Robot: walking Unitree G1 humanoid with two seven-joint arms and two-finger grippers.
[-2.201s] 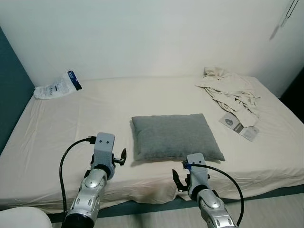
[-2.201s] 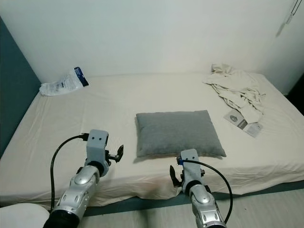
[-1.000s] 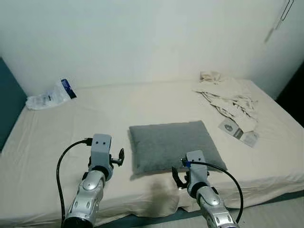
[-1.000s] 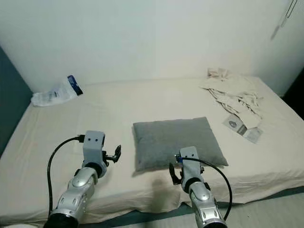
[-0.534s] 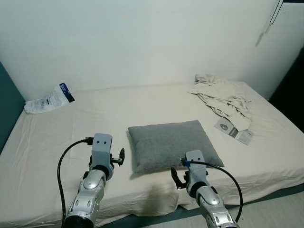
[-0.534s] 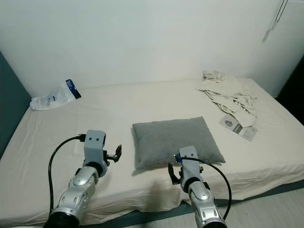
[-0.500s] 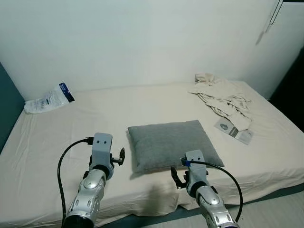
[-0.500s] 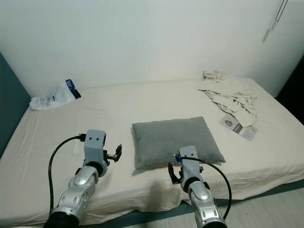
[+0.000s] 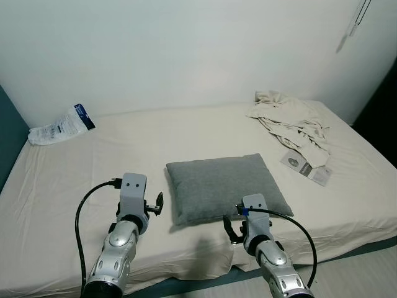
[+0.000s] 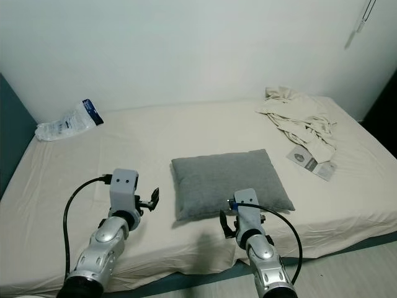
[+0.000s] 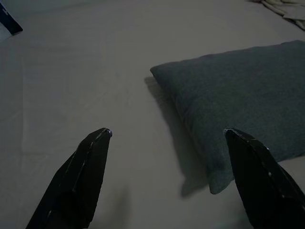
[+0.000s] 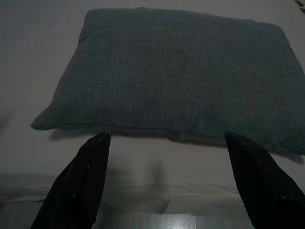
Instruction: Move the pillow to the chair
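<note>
1. Near the bed's point(image 9: 74, 186) front edge, the pillow point(image 9: 223, 186) is lying flat, roughly midway along it.
2. Left gripper point(image 11: 167, 179) is hovering beside the pillow's left end, fingers wide apart, touching nothing.
3. Right gripper point(image 12: 167, 176) is hanging at the front edge, fingers spread, facing the pillow's long side.
4. Judgement: soft, light, floppy; pinching both short ends, or a corner seam, looks safest against sagging.

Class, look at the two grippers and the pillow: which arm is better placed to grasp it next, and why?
Probably the right. The right gripper faces the pillow squarely, open across its near edge. The left gripper, also open, sits beside a corner.
</note>
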